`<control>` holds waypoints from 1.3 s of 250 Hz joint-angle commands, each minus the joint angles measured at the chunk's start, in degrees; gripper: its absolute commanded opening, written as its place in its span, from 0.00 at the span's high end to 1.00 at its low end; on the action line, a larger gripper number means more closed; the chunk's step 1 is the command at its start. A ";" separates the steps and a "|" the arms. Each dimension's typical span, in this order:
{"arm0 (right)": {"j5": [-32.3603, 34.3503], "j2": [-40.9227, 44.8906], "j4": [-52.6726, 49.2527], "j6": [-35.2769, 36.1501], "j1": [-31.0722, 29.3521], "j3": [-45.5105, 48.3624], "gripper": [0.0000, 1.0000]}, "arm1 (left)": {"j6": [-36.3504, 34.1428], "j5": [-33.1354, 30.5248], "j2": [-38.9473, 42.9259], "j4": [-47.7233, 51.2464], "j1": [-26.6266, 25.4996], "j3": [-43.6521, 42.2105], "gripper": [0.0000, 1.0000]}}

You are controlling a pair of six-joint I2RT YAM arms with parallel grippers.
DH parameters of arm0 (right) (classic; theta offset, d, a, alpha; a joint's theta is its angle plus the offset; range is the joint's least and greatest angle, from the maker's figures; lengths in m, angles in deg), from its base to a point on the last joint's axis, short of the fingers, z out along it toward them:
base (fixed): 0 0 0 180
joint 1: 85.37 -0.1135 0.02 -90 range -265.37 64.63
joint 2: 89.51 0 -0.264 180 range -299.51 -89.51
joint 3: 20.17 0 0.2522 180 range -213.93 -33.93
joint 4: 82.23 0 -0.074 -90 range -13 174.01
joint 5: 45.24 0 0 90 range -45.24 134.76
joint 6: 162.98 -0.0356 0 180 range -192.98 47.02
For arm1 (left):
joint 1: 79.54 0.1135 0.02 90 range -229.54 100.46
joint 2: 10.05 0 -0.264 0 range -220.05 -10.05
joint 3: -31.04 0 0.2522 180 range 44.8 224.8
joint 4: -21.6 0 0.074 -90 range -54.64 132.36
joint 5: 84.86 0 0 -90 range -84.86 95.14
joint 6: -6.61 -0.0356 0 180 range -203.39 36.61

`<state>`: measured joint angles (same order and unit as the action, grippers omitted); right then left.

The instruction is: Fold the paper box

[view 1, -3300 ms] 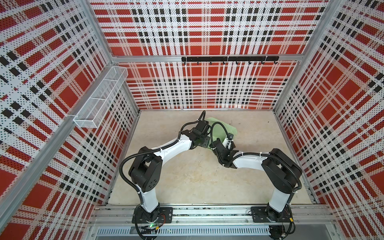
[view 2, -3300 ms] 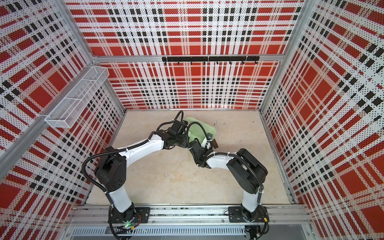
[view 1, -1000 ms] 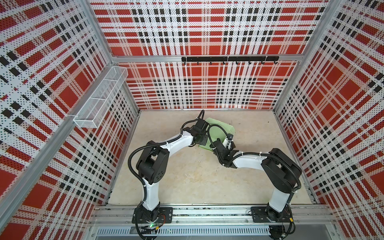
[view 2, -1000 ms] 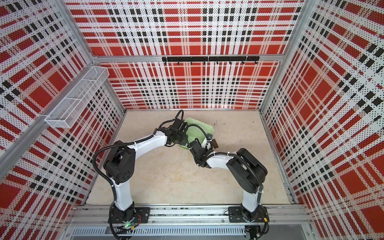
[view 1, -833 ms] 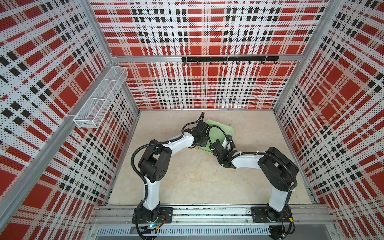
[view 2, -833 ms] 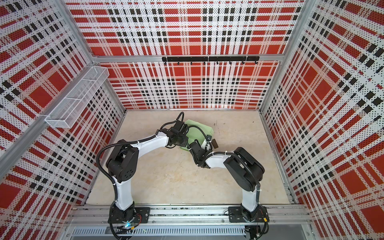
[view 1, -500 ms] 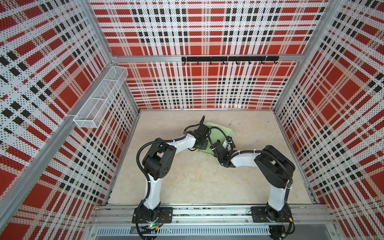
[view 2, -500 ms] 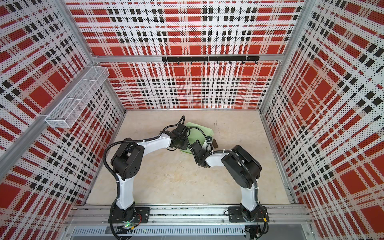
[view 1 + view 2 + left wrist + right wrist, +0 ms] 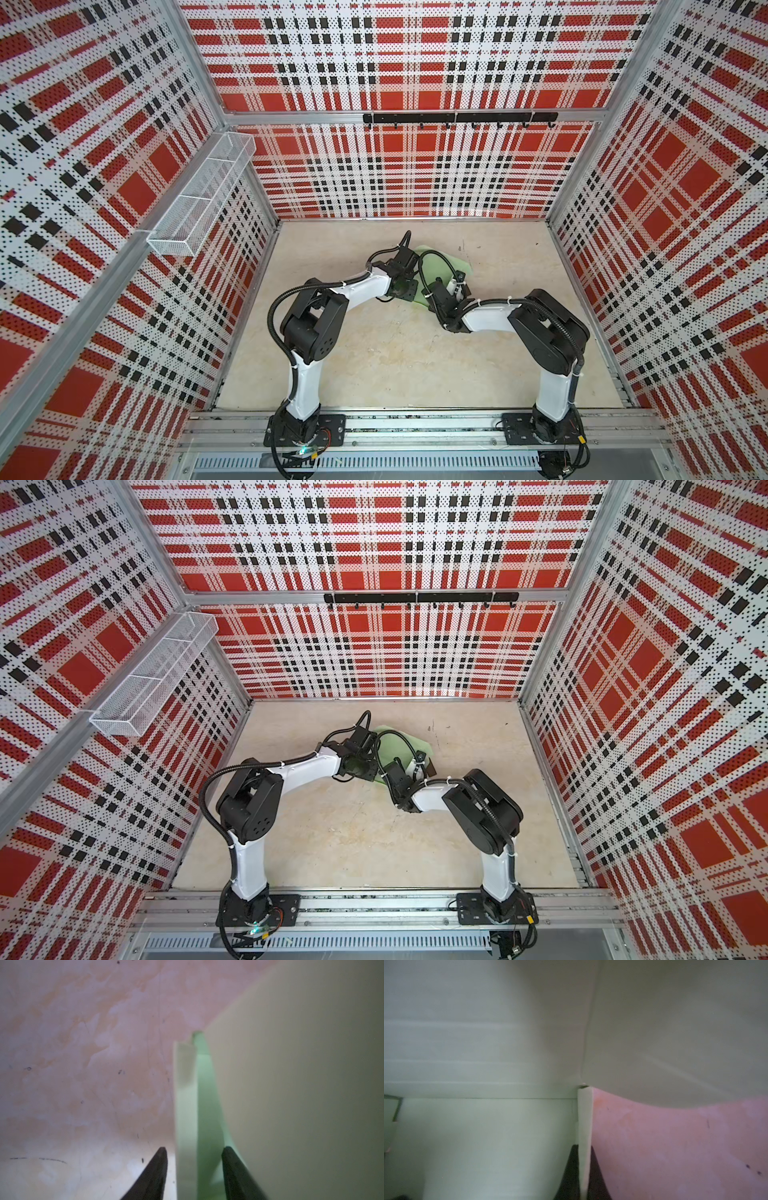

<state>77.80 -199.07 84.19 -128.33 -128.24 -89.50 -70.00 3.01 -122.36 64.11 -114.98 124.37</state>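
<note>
Status: pale mint-green thin-cardboard paper box (image 9: 436,270) sits on the beige mottled counter (image 9: 374,353), toward the back wall, right between my two wrists. Partly formed, some walls up, not closed.

Right end effector (image 9: 583,1151): pressed together, pinching a thin doubled wall edge of the paper box, one finger on each side. That's my anchor.

Left end effector (image 9: 194,1148): spread, straddling a narrow upright flap, not gripping it. There's clear counter between the flap and the outer finger. The inner finger may be brushing cardboard; the wrist view is too blurry to call.

Step in hand, my read: seat that upright flap against the neighbouring wall so the corner locks.

How I'd do it well:
- Right pinch firm and stationary so the box doesn't skate on the counter.
- Left grips low, close to the crease, not at the flap tip. Thin stock buckles if pushed from the free end.
- Rotate about the scored line, don't translate. Any drag loads the right pinch and could crease or tear that edge.
- Both wrists are crowded over the box, so small moves only.
- The big panel beside the flap is bowed. Flatten it before tucking or the tab will likely miss.

Containers:
- Paper box: nothing seen inside, but most of the interior is hidden under my arms.
- White wire-mesh basket (image 9: 199,195) on the left wall, three compartments: nothing in any of them.
</note>
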 commanded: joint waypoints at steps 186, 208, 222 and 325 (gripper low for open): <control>-2.99 -1.69 -0.89 -0.20 0.17 -0.97 1.00 | 2.69 15.87 5.36 -6.76 7.82 -6.75 0.69; -3.16 -1.75 -0.89 -0.26 0.16 -0.96 1.00 | 2.68 16.68 4.78 -7.13 7.79 -6.71 0.74; -3.08 -1.61 -0.74 -0.27 0.20 -0.94 1.00 | 2.57 16.34 4.23 -7.13 7.76 -6.80 0.76; -2.63 -0.50 -0.71 -0.08 0.16 -0.55 1.00 | 2.51 15.15 5.48 -5.79 7.27 -6.88 0.60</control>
<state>76.51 -199.40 84.43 -127.88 -128.03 -90.39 -68.01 18.11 -118.95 58.10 -107.14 116.62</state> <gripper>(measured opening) 0.060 0.357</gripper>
